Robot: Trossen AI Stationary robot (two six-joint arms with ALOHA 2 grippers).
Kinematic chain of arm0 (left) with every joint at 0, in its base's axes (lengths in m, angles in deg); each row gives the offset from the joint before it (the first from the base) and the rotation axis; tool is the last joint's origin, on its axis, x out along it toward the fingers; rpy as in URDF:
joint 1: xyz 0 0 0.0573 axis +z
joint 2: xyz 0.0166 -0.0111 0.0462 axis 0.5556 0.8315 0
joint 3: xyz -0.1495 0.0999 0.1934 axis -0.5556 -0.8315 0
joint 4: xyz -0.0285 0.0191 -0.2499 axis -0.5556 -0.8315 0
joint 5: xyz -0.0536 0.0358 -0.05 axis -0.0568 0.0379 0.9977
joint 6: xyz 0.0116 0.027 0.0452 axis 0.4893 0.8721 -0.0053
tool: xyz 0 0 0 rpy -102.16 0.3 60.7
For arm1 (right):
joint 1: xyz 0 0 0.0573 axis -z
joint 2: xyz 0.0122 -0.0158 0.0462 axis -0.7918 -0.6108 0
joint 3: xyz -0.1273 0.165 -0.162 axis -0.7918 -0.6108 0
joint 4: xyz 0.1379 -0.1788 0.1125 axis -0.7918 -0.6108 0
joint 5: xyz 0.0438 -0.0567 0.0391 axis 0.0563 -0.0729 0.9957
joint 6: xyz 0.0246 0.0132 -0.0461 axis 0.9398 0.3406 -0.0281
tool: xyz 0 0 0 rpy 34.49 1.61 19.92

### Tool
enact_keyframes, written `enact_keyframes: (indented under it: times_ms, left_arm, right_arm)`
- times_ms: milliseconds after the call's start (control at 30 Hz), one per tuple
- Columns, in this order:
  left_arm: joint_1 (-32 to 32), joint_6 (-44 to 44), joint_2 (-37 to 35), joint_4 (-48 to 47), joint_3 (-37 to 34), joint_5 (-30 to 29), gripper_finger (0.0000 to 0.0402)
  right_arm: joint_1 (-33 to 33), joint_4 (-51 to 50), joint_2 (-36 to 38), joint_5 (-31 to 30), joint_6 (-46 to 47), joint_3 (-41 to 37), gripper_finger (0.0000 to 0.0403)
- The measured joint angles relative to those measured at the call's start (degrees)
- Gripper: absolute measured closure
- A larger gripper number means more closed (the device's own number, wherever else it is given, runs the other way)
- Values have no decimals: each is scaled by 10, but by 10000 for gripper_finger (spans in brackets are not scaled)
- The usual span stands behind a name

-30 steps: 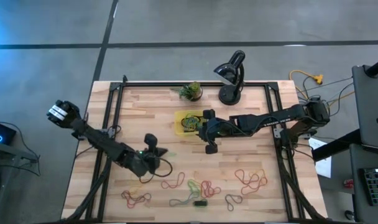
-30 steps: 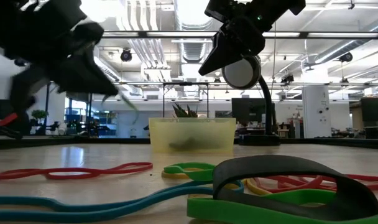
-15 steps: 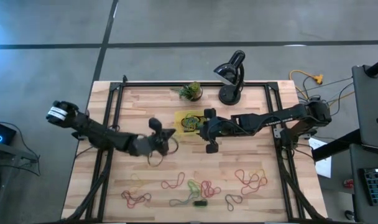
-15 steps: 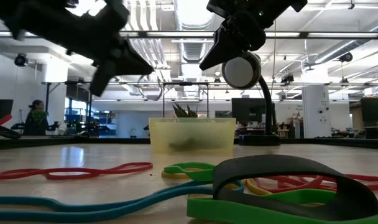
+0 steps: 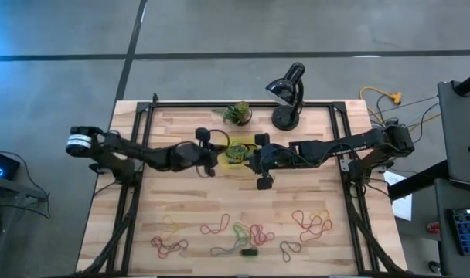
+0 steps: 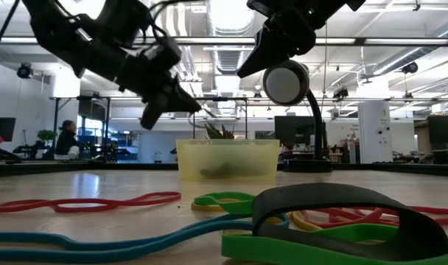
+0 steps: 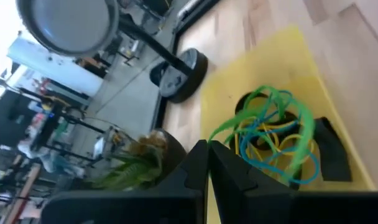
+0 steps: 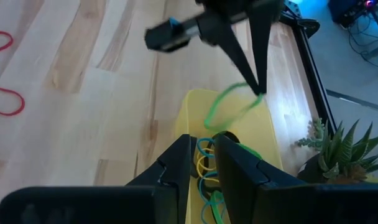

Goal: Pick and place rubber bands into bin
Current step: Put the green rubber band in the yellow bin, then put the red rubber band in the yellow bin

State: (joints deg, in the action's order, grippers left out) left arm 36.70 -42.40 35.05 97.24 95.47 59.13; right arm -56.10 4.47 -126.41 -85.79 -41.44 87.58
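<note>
Your left gripper (image 5: 213,157) hangs at the bin's (image 5: 222,157) 9 o'clock edge, fingers pinched on a green band (image 8: 229,104) that dangles over the tray. Inside the bin, green, blue and yellow bands (image 7: 273,138) lie tangled. Your right gripper (image 5: 253,158) sits at the bin's 3 o'clock side, fingers slightly open and holding nothing. More bands (image 5: 243,230) lie scattered at 6 o'clock from the bin, well apart from it. A plant (image 5: 237,113) stands near the bin's 12 o'clock, and a lamp (image 5: 287,93) at 1 o'clock.
</note>
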Motion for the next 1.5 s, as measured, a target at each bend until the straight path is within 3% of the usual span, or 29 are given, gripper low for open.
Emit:
enact_keyframes:
  times_ms: [467, 900, 1133, 1367, 1500]
  left_arm:
    - [27, -1, 115, 54, 41, 5, 400]
    - [26, 0, 119, 53, 52, -11, 338]
    - [23, -11, 114, 15, 52, -18, 336]
    - [-2, -54, 66, -113, 52, -29, 336]
    - [-25, -91, 24, -174, 52, -29, 336]
  right_arm:
    - [0, -12, 0, 1, 0, 0, 335]
    - [0, -60, 0, 1, 47, 0, 335]
    - [0, -142, 0, 1, 130, 0, 335]
    - [-28, -335, -1, 7, 296, -9, 335]
    - [-68, -378, -1, 8, 386, -27, 335]
